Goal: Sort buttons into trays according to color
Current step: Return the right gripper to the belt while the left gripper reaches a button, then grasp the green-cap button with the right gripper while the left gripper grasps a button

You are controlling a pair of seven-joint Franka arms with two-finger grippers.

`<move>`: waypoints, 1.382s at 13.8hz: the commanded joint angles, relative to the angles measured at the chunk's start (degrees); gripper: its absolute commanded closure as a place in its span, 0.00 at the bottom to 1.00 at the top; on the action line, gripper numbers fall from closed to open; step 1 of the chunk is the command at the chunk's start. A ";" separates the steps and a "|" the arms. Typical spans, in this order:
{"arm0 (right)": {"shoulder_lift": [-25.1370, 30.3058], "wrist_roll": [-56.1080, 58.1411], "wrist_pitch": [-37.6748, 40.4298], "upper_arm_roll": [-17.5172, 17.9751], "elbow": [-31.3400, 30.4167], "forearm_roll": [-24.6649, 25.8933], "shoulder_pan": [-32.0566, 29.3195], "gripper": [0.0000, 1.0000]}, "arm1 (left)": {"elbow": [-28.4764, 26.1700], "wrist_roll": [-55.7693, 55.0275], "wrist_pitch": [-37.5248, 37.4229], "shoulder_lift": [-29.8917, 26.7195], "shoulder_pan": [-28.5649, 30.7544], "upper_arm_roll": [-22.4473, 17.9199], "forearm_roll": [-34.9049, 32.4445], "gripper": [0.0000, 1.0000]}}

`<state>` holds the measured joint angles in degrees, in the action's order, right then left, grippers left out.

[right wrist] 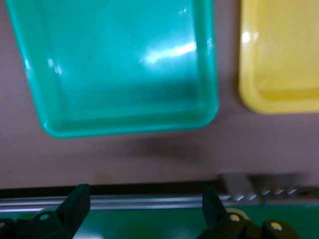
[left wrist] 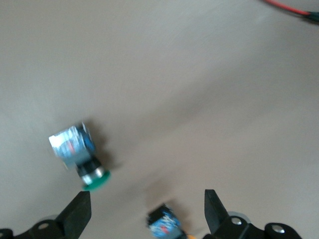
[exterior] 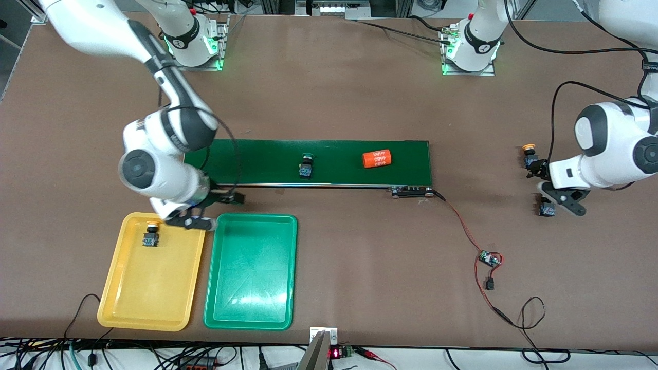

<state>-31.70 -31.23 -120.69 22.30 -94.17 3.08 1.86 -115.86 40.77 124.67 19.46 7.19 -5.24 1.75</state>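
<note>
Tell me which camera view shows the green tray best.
The front view: the whole green tray shows there beside the yellow tray, with nothing in it. The right wrist view shows only one end. The left wrist view does not show it.

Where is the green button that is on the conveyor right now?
In the front view the green button sits on the dark green conveyor belt, near its middle, beside the orange cylinder toward the right arm's end.

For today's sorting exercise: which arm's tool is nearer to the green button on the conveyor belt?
Right. The right tool hangs by the belt's edge above the trays, near the green button; the left tool is off the belt's end, over two other buttons.
</note>
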 commanded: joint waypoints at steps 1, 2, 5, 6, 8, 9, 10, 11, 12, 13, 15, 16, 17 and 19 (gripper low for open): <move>2.87 -5.22 -2.87 2.21 -5.13 -0.53 0.77 0.00 | -5.33 -11.12 1.09 -0.64 0.63 -2.48 5.71 0.00; 3.22 -7.85 -4.71 3.35 -6.36 -0.18 1.47 0.00 | -7.43 -14.46 2.75 -1.17 0.89 -3.10 5.72 0.00; 3.66 -15.92 -8.59 4.50 -9.27 7.43 4.63 0.00 | -13.15 -15.19 9.86 -1.53 3.43 -5.04 5.72 0.00; 3.58 -21.27 -9.55 5.98 -9.80 11.90 4.90 0.00 | -14.99 -15.19 11.71 -1.53 3.70 -5.48 5.72 0.00; 3.49 -25.62 -11.31 6.61 -11.72 15.63 4.91 0.00 | -16.33 -15.54 12.09 -1.61 3.79 -6.09 5.72 0.00; 3.58 -26.42 -12.45 7.22 -12.78 15.81 4.91 0.00 | -17.20 -15.98 12.17 -1.70 3.79 -6.10 5.72 0.00; 3.58 -27.38 -12.81 8.45 -13.14 16.08 4.91 0.00 | -17.47 -16.16 11.74 -2.05 3.88 -6.18 5.72 0.00; 3.58 -28.09 -12.90 8.55 -13.14 16.51 4.91 0.00 | -18.43 -16.16 11.73 -2.49 3.88 -6.18 5.72 0.00; 3.58 -28.79 -13.25 8.55 -13.58 17.04 4.91 0.00 | -18.96 -15.64 11.64 -2.67 3.88 -6.10 5.72 0.00; 3.23 -29.41 -14.04 8.55 -13.75 17.13 4.91 0.00 | -19.75 -15.55 11.73 -2.49 3.97 -6.18 5.64 0.00; 2.09 -30.37 -14.22 8.64 -13.84 17.83 5.25 0.00 | -20.89 -15.46 11.73 -2.49 3.97 -6.10 5.63 0.00; 1.65 -30.81 -14.22 8.64 -13.93 18.97 5.35 0.00 | -21.07 -15.46 11.73 -2.32 3.97 -6.10 5.63 0.01; 0.60 -30.82 -14.22 8.64 -13.93 19.24 5.35 0.00 | -21.08 -15.37 11.73 -2.23 3.97 -6.10 5.55 0.09; -0.81 -30.82 -14.48 8.64 -13.93 19.51 5.78 0.00 | -20.99 -15.10 11.56 -2.14 3.88 -6.10 5.55 0.51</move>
<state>-31.36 -60.40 -134.14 30.25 -107.71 21.07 7.65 -135.67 25.06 136.16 18.98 11.30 -11.25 6.39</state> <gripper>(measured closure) 0.000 0.163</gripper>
